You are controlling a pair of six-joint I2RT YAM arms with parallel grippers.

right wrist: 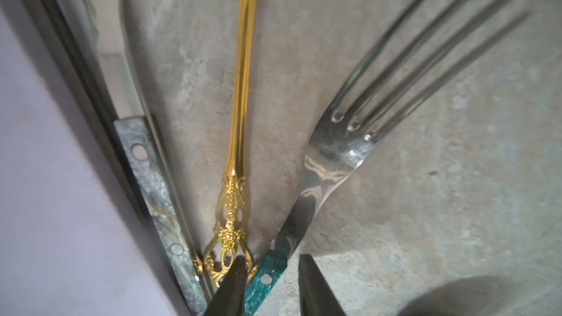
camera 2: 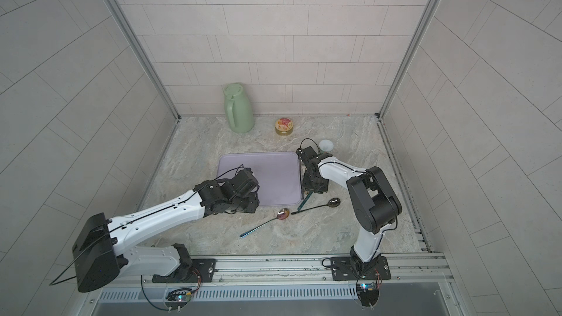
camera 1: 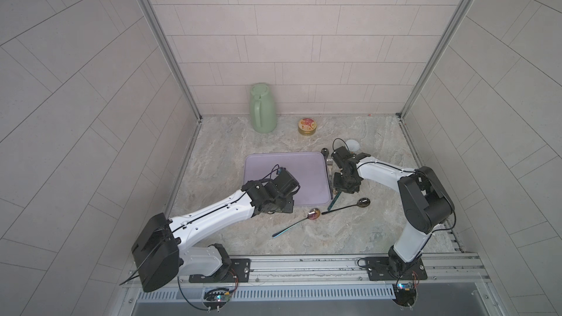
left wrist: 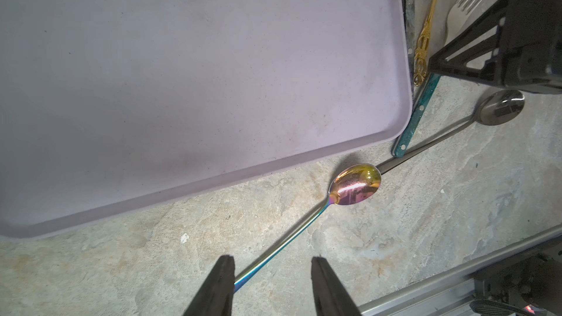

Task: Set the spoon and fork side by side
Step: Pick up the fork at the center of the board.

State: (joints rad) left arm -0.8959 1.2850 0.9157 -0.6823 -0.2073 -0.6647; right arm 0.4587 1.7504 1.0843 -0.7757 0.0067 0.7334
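The fork [right wrist: 334, 153], steel with a teal handle [camera 1: 334, 200], lies just right of the lilac tray [camera 1: 289, 171]. My right gripper [right wrist: 272, 258] straddles that teal handle, jaws narrow and still open, with a gap at one finger. A rainbow-tinted spoon [left wrist: 355, 184] lies in front of the tray, bowl up [camera 1: 313, 214]. My left gripper [left wrist: 272, 261] hovers open over its handle end and holds nothing. A dark spoon [camera 1: 363, 202] lies to the right, its handle meeting the fork's. A gold-handled spoon [right wrist: 241, 86] lies between fork and tray.
A knife with a grey marbled handle [right wrist: 152, 183] lies against the tray's right rim. At the back stand a green jug [camera 1: 263, 109], a round tin [camera 1: 307, 126] and a small white bowl [camera 1: 352, 145]. The metal rail runs along the front edge.
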